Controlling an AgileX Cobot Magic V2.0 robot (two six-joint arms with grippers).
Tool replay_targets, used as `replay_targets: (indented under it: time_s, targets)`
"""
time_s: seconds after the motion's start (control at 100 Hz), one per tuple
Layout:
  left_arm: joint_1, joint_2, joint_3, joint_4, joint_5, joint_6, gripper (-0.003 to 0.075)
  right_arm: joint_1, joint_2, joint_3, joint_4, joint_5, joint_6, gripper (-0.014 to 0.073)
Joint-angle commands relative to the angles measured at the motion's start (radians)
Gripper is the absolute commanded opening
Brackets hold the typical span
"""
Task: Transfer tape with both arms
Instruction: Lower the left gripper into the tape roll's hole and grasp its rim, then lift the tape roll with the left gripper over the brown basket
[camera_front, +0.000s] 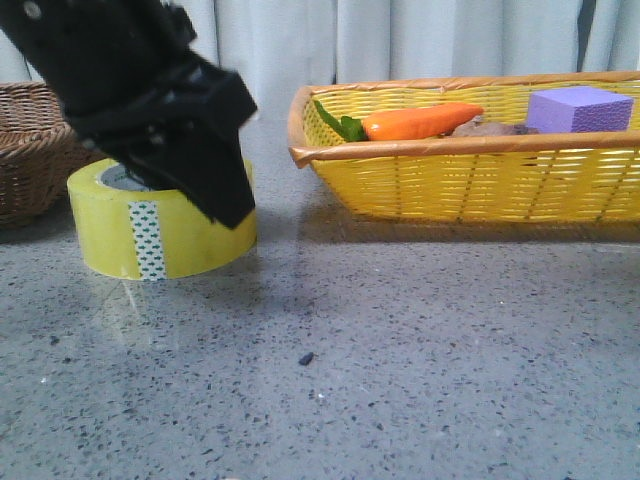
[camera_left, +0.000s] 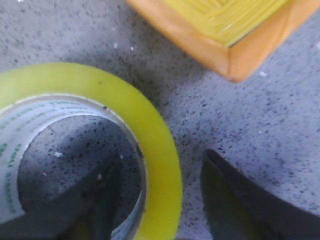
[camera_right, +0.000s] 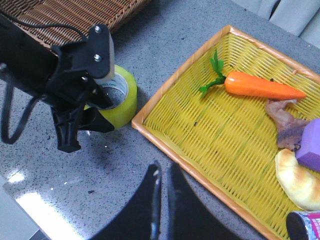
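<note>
The yellow tape (camera_front: 160, 235) lies flat on the grey table, left of centre, its white-and-green tab facing the front view. My left gripper (camera_front: 222, 195) is down over the roll and open. In the left wrist view the tape's wall (camera_left: 155, 130) stands between the jaws, one finger inside the white core and one outside, neither pressing on it. The right wrist view shows the same roll (camera_right: 127, 95) under the left gripper (camera_right: 82, 131). My right gripper (camera_right: 162, 172) is shut and empty above bare table, near the yellow basket's rim. It is out of the front view.
A yellow wicker basket (camera_front: 460, 185) at the right holds an orange carrot (camera_front: 420, 122), a purple foam block (camera_front: 578, 108) and other items. Its corner (camera_left: 235, 55) lies close to the tape. A brown wicker basket (camera_front: 25, 150) stands behind the tape at far left.
</note>
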Motion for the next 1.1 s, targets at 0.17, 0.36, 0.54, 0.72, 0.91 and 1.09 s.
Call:
replay_targets:
  time_s: [0.17, 0.36, 0.54, 0.72, 0.91, 1.09]
  targets:
    - [-0.008, 0.025, -0.032, 0.001, -0.032, 0.003, 0.0336, -0.007, -0.03, -0.017, -0.027, -0.068, 0.007, -0.0067]
    - [-0.008, 0.025, -0.032, 0.001, -0.032, 0.003, 0.0241, -0.007, -0.03, -0.017, -0.027, -0.066, 0.007, -0.0067]
    - [-0.008, 0.025, -0.032, 0.001, -0.032, 0.003, 0.0088, -0.007, -0.03, -0.017, -0.031, -0.07, 0.007, -0.0067]
    - [-0.008, 0.025, -0.055, 0.001, -0.014, 0.005, 0.0071, -0.007, -0.03, -0.017, -0.035, -0.07, 0.007, -0.0067]
    - [-0.008, 0.025, -0.175, 0.013, 0.089, 0.005, 0.0071, -0.007, -0.03, -0.017, -0.035, -0.07, 0.007, -0.0067]
    - [-0.008, 0.021, -0.315, 0.089, 0.176, 0.005, 0.0071, -0.007, -0.03, -0.017, -0.035, -0.07, 0.007, -0.0067]
